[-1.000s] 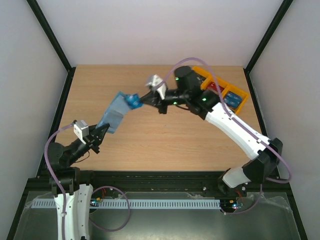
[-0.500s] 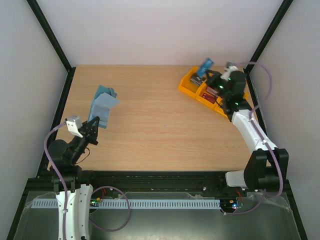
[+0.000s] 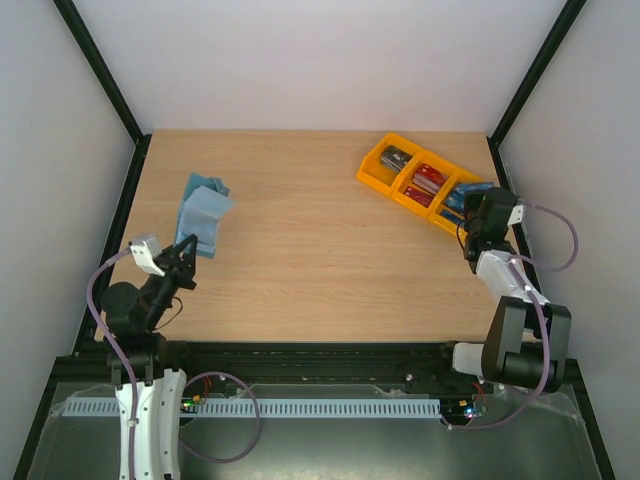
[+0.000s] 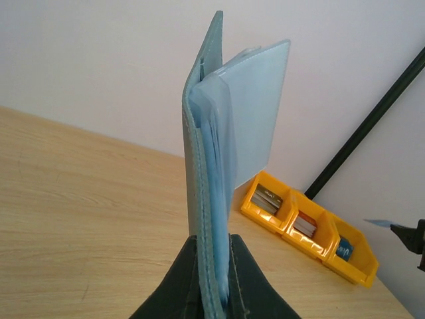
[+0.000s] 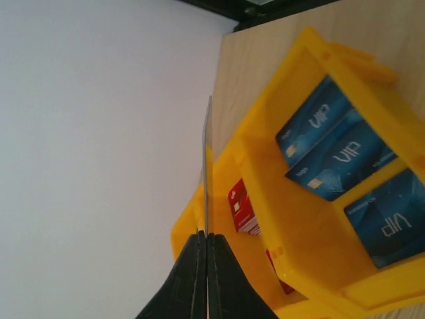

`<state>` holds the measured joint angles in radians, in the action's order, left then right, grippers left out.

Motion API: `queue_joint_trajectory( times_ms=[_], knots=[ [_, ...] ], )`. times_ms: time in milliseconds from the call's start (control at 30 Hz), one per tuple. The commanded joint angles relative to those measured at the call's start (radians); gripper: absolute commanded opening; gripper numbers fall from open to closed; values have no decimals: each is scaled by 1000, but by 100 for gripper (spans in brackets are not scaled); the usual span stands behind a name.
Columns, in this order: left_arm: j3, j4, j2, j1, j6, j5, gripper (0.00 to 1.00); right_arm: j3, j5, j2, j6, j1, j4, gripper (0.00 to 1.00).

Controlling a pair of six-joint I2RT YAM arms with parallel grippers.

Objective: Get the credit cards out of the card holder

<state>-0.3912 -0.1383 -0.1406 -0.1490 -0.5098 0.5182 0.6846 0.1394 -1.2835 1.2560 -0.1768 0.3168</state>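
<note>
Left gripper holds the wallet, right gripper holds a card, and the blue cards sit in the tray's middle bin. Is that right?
Not quite: the blue cards lie in an end bin of the tray; the middle bin holds red cards, as the top view shows. The left gripper does hold the wallet, and the right gripper a card.

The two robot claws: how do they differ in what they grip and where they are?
The left gripper is shut on the card holder, held upright with its pages fanned; the right gripper is shut on one credit card, seen edge-on. The left gripper is at the table's near left; the right gripper is beside the orange tray on the right. Both pinch their item by one edge.
</note>
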Motion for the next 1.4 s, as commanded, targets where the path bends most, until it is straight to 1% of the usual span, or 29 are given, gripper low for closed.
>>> queue_joint_trajectory(
  times_ms=[0,100,233,367,600,767,833,900,1000,1067,1233,1367],
  knots=[
    [10,58,17,3,-18,-3,2,-11,-130,-44,226,-4,65,2],
    [15,67,24,3,-18,-5,3,-7,-133,-97,316,-4,82,1],
    [20,77,31,3,-16,5,3,43,-89,-191,382,-4,55,2],
    [24,84,33,3,-18,8,3,58,-64,-261,449,-4,84,2],
    [27,91,31,3,-21,12,2,132,-91,-379,448,-4,91,1],
    [29,94,26,3,-22,9,2,178,-93,-465,472,-4,134,2],
    [35,107,21,4,-25,16,2,218,-105,-494,460,-4,112,2],
    [38,117,9,3,-28,32,2,240,-124,-508,459,-4,97,2],
    [44,126,-3,3,-33,35,2,233,-170,-507,483,-4,130,1],
    [44,126,-15,3,-33,35,2,252,-192,-519,482,-4,123,2],
    [42,124,-21,6,-31,35,2,303,-163,-577,507,-4,122,2],
    [44,129,-19,5,-31,28,2,342,-169,-588,479,-3,50,2]
  ],
)
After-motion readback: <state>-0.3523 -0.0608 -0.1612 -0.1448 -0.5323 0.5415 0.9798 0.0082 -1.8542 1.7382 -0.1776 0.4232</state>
